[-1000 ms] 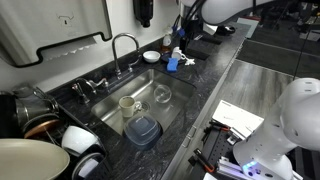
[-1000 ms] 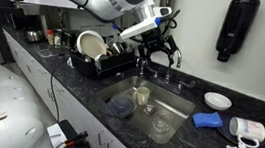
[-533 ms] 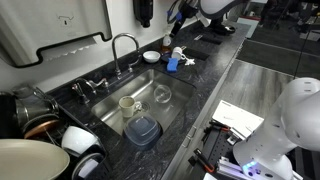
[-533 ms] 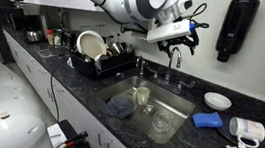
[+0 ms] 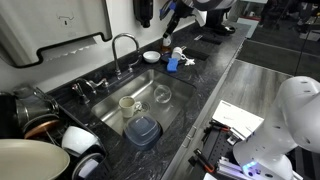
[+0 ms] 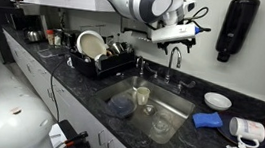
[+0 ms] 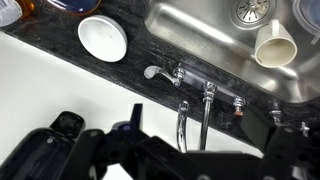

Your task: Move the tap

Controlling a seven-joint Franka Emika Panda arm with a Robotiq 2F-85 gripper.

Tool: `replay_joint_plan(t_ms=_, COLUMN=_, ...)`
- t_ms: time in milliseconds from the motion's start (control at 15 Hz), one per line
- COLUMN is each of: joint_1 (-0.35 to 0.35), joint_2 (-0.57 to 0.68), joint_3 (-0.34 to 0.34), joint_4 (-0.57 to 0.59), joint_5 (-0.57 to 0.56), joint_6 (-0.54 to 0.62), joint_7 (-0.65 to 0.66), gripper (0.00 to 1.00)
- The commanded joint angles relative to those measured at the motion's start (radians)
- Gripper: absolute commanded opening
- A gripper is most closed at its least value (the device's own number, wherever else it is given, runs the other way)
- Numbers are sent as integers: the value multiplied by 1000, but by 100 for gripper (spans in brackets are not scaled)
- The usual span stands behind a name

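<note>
The tap (image 5: 117,70) is a tall chrome gooseneck standing behind the sink at the wall; it also shows in an exterior view (image 6: 175,58). In the wrist view I look down on the tap's arch (image 7: 184,125) from above. My gripper (image 6: 183,34) hangs well to one side of the arch, not touching it, and shows at the top edge of an exterior view (image 5: 168,11). Its dark fingers (image 7: 210,132) stand apart, clear of the tap, open and empty.
The steel sink (image 5: 176,83) holds a cream cup (image 5: 128,103), a glass (image 5: 162,95) and a blue container (image 5: 143,130). Low handles (image 7: 157,72) flank the tap base. A white bowl (image 7: 103,39), a dish rack (image 6: 99,56) and a black wall dispenser (image 6: 236,31) stand nearby.
The gripper has shifted a short way sideways and slightly up and now sits to one side of the tap's arch. The tap has not moved.
</note>
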Motion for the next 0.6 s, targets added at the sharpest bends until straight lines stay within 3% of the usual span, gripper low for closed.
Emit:
replay_joint_plan(t_ms=0, joint_1=-10, joint_2=5, joint_3=18, joint_4=-7, joint_5=74, joint_6=33, joint_7=-77, gripper=100)
replay_joint_plan(t_ms=200, joint_1=76, joint_2=38, joint_3=-36, joint_4=15, joint_5=247, joint_6=104, joint_7=-304, gripper=100)
replay_joint_plan(t_ms=333, joint_1=182, joint_2=50, joint_3=-129, joint_4=33, joint_5=315, joint_6=117, joint_7=-450, gripper=100)
replay_joint_plan(t_ms=533, joint_1=269, joint_2=72, joint_3=-233, joint_4=65, joint_5=426, joint_6=83, joint_7=-656, gripper=100)
